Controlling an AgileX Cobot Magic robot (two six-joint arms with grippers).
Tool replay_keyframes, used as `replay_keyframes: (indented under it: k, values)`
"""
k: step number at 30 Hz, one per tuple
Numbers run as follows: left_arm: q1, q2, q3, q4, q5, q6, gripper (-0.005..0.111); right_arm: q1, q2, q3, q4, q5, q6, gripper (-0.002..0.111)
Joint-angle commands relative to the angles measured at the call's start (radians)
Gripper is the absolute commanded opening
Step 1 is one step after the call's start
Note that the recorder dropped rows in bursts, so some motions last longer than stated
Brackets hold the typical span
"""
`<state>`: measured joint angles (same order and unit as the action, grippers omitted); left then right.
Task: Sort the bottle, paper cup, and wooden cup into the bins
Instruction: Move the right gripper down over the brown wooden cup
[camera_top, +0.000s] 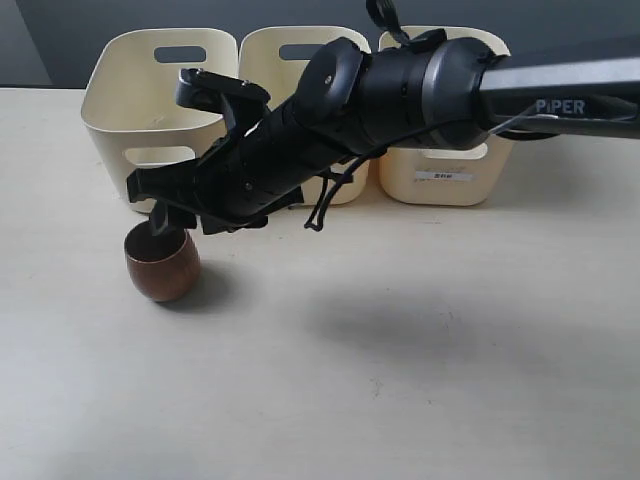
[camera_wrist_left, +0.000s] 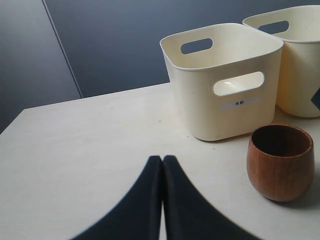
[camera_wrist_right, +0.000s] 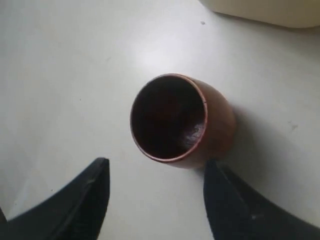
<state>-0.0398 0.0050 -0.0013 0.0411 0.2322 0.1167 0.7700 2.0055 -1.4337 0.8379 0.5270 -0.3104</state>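
Note:
The wooden cup stands upright on the table, left of centre, in front of the left bin. My right gripper has reached across and hangs just above the cup's rim. In the right wrist view the right gripper is open, with the wooden cup just ahead of its fingertips and nothing between them. My left gripper is shut and empty, well above the table; the wooden cup is off to one side of it. Neither the bottle nor the paper cup is in view.
Three cream bins stand in a row at the back: left, middle and right. The right arm hides much of the middle and right bins. The labelled left bin stands close behind the cup.

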Motion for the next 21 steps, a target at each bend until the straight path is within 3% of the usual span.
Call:
replay_keyframes:
  k: [1, 21]
  values:
    - [-0.003, -0.005, 0.001, 0.000, -0.001, -0.002, 0.000, 0.028, 0.002, 0.002, -0.003, -0.073, -0.003, 0.054]
    - [-0.003, -0.005, 0.001, 0.000, -0.001, -0.002, 0.000, 0.038, 0.063, 0.002, -0.005, -0.138, -0.003, 0.054]
